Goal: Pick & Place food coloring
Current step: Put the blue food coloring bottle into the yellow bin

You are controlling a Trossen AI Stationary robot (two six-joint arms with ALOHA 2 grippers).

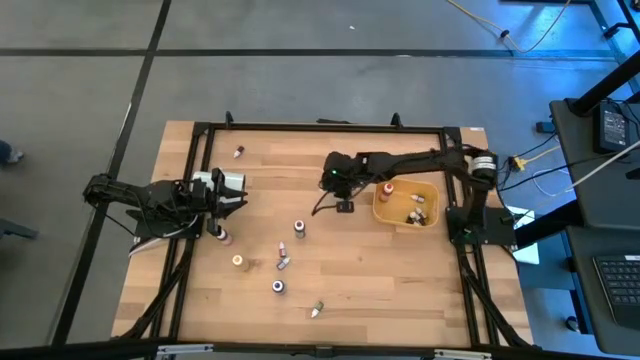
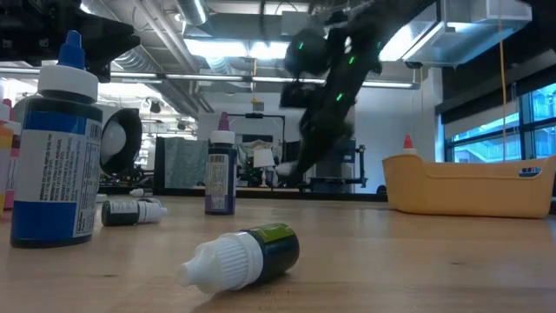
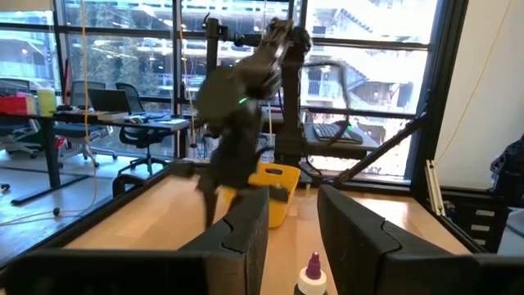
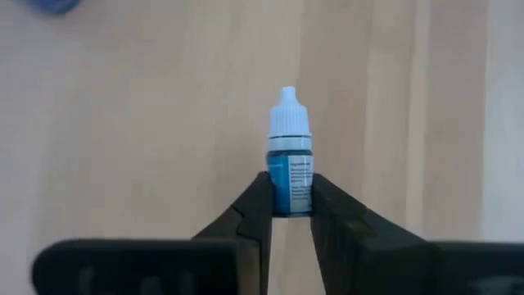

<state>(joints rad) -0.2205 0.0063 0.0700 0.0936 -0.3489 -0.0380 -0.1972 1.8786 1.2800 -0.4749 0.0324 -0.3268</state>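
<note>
My right gripper (image 4: pixel 291 205) is shut on a blue food coloring bottle (image 4: pixel 291 156) with a pale pointed cap. It hangs over the table's middle (image 1: pixel 345 205), left of the tan tray (image 1: pixel 432 190). Several more small bottles stand or lie on the wood, among them an upright one (image 1: pixel 299 229), one with an orange body (image 1: pixel 238 261) and a green one lying on its side (image 2: pixel 252 255). My left gripper (image 3: pixel 291 238) waits at the table's left side (image 1: pixel 235 195), open, with nothing between its fingers. My right gripper pinches the lower part of the blue bottle's body (image 4: pixel 291 187) between its two fingertips. The fingers slant downward from the table's right side. The bottle stands out beyond the fingertips, cap pointing away from the gripper, with the tabletop well behind it.
The tray holds several bottles, one with an orange body (image 1: pixel 388 188) at its left end. One bottle (image 1: pixel 238 152) lies alone near the far left. A purple bottle (image 3: pixel 311 274) stands just before my left gripper. A black frame (image 1: pixel 300 127) borders the table.
</note>
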